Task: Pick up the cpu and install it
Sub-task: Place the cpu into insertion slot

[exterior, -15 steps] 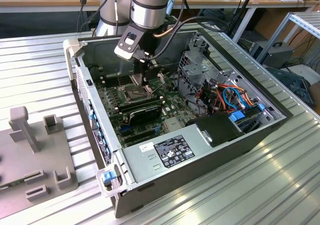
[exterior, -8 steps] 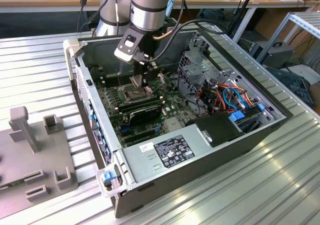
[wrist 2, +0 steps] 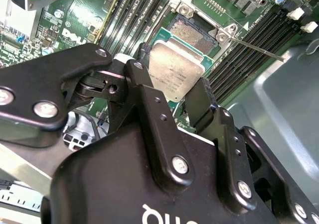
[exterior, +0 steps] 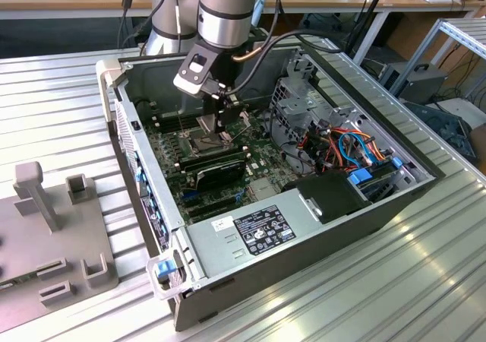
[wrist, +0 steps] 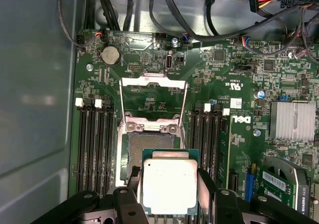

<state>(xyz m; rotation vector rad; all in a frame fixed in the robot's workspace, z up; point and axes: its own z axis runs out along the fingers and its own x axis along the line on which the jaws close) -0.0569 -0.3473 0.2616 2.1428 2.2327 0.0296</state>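
**While the socket lies open, the cpu hangs in the jaws just over it**

Where the ribbed metal bench (exterior: 425,281) carries it, an open computer case (exterior: 304,270) lies on its side, with a grey fixture block (exterior: 45,235) beside it on the exterior view's left. The arm (exterior: 225,7) reaches down into the case from above. The green motherboard (wrist: 239,109) covers the case floor. In the exterior view the power supply (exterior: 250,232) sits along the case's near wall, and a long black card (exterior: 220,167) stands between it and the gripper (exterior: 224,129).

Memory slots run along both sides of the processor socket (wrist: 144,149). Its hinged metal frame (wrist: 154,81) is folded back and stands at an angle above the board, leaving the contact field bare.

In both wrist views the jaws are closed on the cpu (wrist: 169,184), and the black fingers (wrist 2: 199,102) press on two opposite edges of it. The chip is level, with its silver top facing the cameras. In the first wrist view it overlaps one edge of the socket, most of whose field is uncovered. Whether it touches the socket cannot be told.
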